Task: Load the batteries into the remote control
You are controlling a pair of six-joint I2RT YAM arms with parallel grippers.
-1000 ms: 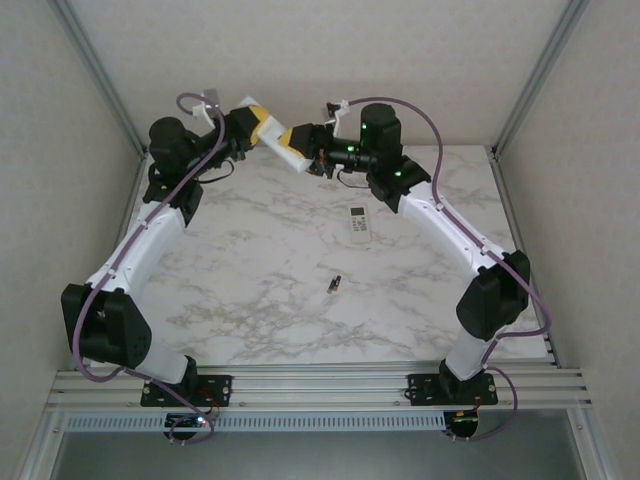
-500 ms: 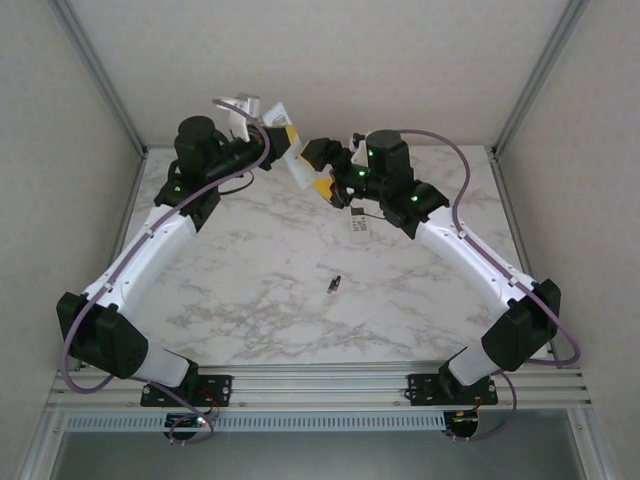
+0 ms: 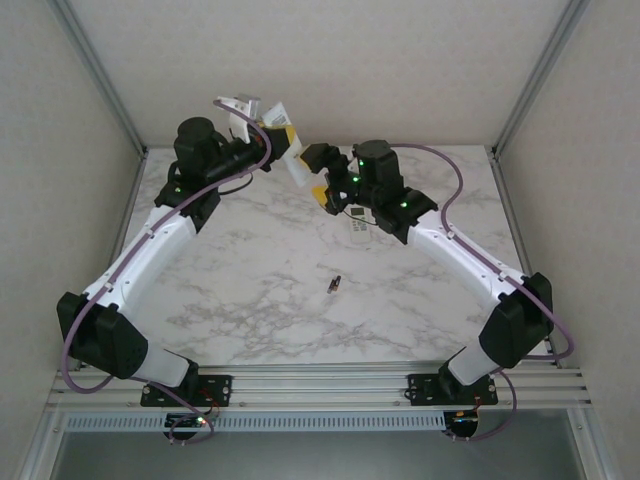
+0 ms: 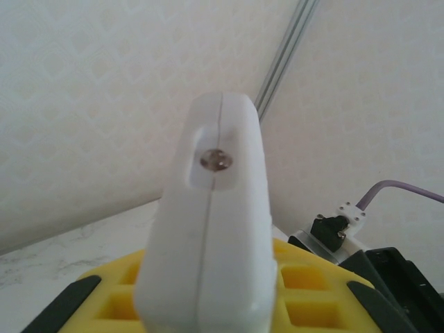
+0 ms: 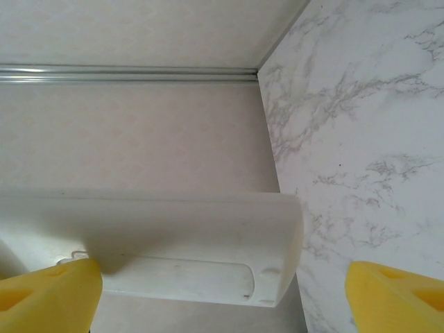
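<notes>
The white remote (image 4: 208,236) stands end-up, clamped between the left fingers (image 4: 305,277) (back cover in place). Two dark batteries lie flat, well apart from them.

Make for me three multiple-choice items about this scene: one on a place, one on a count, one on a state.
1. Where are the batteries?
A. On the table
B. In the right gripper
C. On top of the left arm

2. How many remotes are there?
A. One
B. Two
C. Four

3. What is the left gripper doing?
A. Hanging open and empty
B. Gripping a remote
C. Resting on the table

Answers:
1 A: they lie on the marble top, apart from both arms.
2 B: there is the held remote and a table remote.
3 B: its yellow fingers flank the held remote, which is up in the air.
</notes>
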